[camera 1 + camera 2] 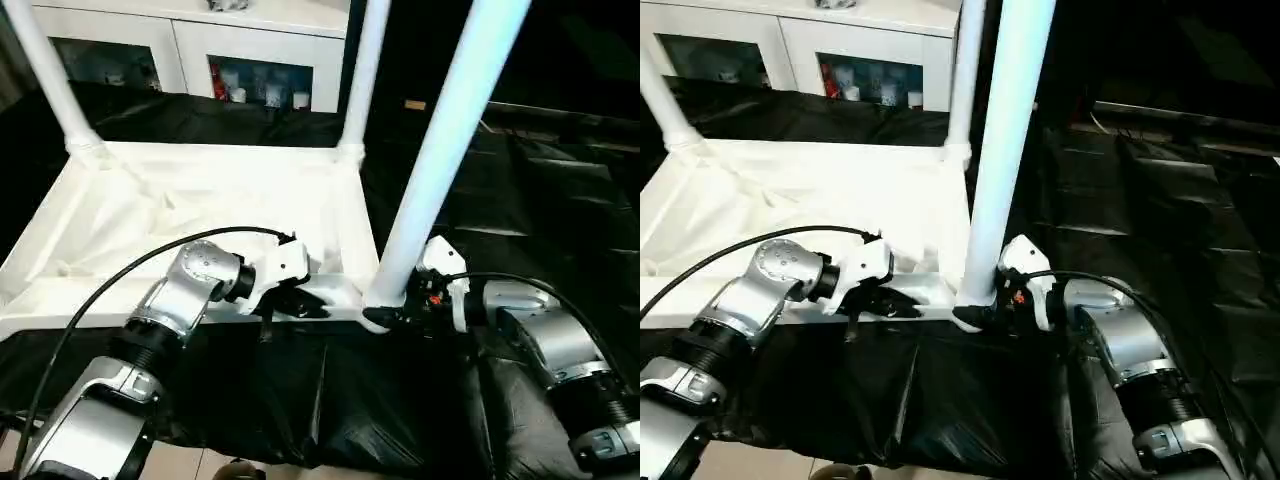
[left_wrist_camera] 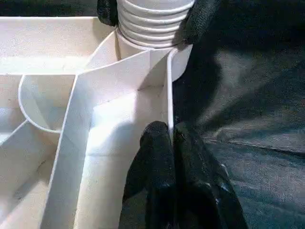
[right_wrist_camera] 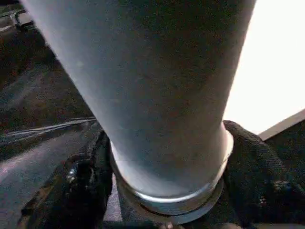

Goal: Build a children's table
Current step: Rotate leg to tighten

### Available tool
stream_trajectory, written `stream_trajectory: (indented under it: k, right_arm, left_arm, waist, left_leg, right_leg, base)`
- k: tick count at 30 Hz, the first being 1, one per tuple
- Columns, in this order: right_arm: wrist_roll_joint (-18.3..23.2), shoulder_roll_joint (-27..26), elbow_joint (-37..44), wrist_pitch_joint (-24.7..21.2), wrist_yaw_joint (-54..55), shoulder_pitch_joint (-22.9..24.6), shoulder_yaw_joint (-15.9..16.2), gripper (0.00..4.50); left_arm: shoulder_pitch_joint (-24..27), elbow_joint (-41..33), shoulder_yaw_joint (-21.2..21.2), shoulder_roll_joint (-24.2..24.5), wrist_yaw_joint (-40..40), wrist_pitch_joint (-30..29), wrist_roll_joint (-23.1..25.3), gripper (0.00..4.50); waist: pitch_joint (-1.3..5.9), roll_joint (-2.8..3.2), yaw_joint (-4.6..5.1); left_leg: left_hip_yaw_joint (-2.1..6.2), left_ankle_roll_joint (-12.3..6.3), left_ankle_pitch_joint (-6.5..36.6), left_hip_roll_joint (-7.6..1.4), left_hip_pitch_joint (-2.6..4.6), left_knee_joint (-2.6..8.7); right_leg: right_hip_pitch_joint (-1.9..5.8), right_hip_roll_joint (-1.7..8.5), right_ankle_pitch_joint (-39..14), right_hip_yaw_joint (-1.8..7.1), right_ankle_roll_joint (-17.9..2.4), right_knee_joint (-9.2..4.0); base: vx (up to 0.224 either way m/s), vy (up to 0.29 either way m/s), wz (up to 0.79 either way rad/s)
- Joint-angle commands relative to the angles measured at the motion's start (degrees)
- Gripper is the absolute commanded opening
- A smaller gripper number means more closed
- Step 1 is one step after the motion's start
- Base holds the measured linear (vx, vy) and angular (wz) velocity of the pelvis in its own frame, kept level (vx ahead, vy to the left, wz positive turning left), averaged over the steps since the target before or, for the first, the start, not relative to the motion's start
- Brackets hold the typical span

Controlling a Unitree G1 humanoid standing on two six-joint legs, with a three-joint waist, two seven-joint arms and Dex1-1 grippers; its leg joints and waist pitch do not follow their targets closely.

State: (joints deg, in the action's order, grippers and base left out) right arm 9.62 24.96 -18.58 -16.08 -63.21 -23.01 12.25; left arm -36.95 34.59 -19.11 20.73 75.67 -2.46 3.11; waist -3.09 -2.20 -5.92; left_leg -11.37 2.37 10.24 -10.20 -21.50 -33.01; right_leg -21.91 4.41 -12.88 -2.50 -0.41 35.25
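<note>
Left eye view: tabletop lies upside down on black sheeting; right end effector clamps the near-right leg at its base, over the corner socket. Risk: the leg looks tilted, so threads may cross or jam.

Left wrist view: left end effector pinches the tabletop's edge wall, just beside that socket. Weak pinch could let the top swivel.

Right wrist view: black fingers flank the leg's collar.

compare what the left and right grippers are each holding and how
The left gripper pinches the tabletop thin rim wall, fingers nearly closed. The right gripper wraps the near leg at its threaded base, fingers spread wide. Both work at the same corner.
</note>
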Motion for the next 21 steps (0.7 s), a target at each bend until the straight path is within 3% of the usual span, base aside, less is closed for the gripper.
stream_trajectory:
  k: [1, 7, 9, 11, 14, 16, 17, 18, 21]
  right_arm:
    - [0.69, -0.59, 1.63, -1.03, -2.85, 1.21, 3.20, 2.93]
    - [2.21, -1.65, 1.49, -2.23, -2.24, 2.80, 2.41, 2.86]
    - [2.96, -3.03, -0.22, -2.47, -1.26, 3.43, 1.28, 2.85]
    - [2.96, -3.03, -0.22, -2.47, -1.26, 3.43, 1.28, 2.85]
    - [3.18, -4.09, -1.67, -2.23, -0.31, 3.64, 0.42, 2.85]
    - [3.04, -5.63, -3.80, -1.26, 1.78, 3.95, -0.50, 2.85]
    - [2.99, -6.21, -4.41, -0.97, 2.64, 4.01, -0.82, 2.85]
    - [3.07, -7.33, -5.14, -0.75, 4.65, 4.00, -1.69, 2.85]
    - [2.90, -8.90, -6.45, -0.29, 8.19, 3.62, -3.04, 2.85]
  left_arm:
    - [-0.96, -2.25, -1.16, -1.58, 0.53, 1.50, -1.97, 0.00]
    - [-0.51, -2.61, -0.54, -1.79, 0.77, 0.53, -2.61, 0.00]
    - [0.00, -3.35, -0.11, -1.72, 1.19, -0.37, -3.07, 0.00]
    - [0.00, -3.35, -0.11, -1.72, 1.19, -0.37, -3.07, 0.00]
    - [0.25, -3.70, 0.07, -1.49, 1.52, -0.70, -3.16, 0.00]
    - [0.64, -4.31, 0.26, -1.01, 1.71, -1.30, -3.23, 0.00]
    - [0.71, -4.47, 0.36, -0.81, 1.76, -1.53, -3.27, 0.00]
    - [0.88, -4.60, 0.72, -0.81, 1.31, -1.96, -3.27, 0.00]
    - [0.91, -4.35, 1.24, -1.26, 0.00, -2.61, -3.19, 0.00]
  waist:
    - [3.77, 0.42, 0.06]
    - [3.73, 0.70, -0.33]
    - [3.77, 1.43, -0.59]
    - [3.80, 1.02, -0.43]
    - [3.77, 1.12, -0.42]
    - [3.66, 1.06, -0.25]
    - [3.58, 2.05, -0.50]
    - [3.46, 1.63, -0.11]
    - [3.18, 1.66, 0.49]
  left_leg:
    - [1.24, -3.69, 5.96, -3.69, 1.41, 3.14]
    - [1.32, -3.03, 7.36, -3.81, 1.50, 3.23]
    - [1.49, -2.23, 8.28, -3.75, 1.49, 3.30]
    - [1.45, -1.86, 8.79, -3.70, 1.47, 3.34]
    - [1.41, -1.83, 8.90, -3.69, 1.46, 3.32]
    - [1.47, -1.24, 10.05, -3.67, 1.33, 3.44]
    - [1.72, -0.70, 10.81, -3.62, 1.32, 3.60]
    - [1.68, -0.05, 12.49, -3.67, 1.42, 3.74]
    - [1.85, 1.49, 16.45, -3.64, 1.55, 4.08]
  right_leg:
    - [2.44, 4.31, 6.04, 2.37, -16.03, -2.83]
    - [2.34, 4.36, 4.38, 2.32, -16.13, -2.92]
    - [2.37, 4.46, 4.15, 2.27, -16.17, -2.88]
    - [2.46, 4.30, 4.50, 2.23, -16.22, -2.88]
    - [2.39, 4.42, 4.37, 2.27, -16.41, -2.91]
    - [2.38, 4.56, 2.36, 2.33, -16.21, -3.07]
    - [2.37, 4.60, 1.28, 2.24, -16.04, -3.08]
    - [2.30, 4.48, -0.18, 2.26, -15.93, -3.37]
    - [2.09, 4.66, -6.91, 2.48, -15.07, -3.94]
  base:
    - [0.000, 0.000, 0.00]
    - [0.000, 0.000, 0.00]
    - [0.000, 0.000, 0.00]
    - [0.000, 0.000, 0.00]
    - [0.000, 0.000, 0.00]
    - [0.000, 0.000, 0.00]
    - [0.000, 0.000, 0.00]
    - [0.000, 0.000, 0.00]
    - [0.000, 0.000, 0.00]
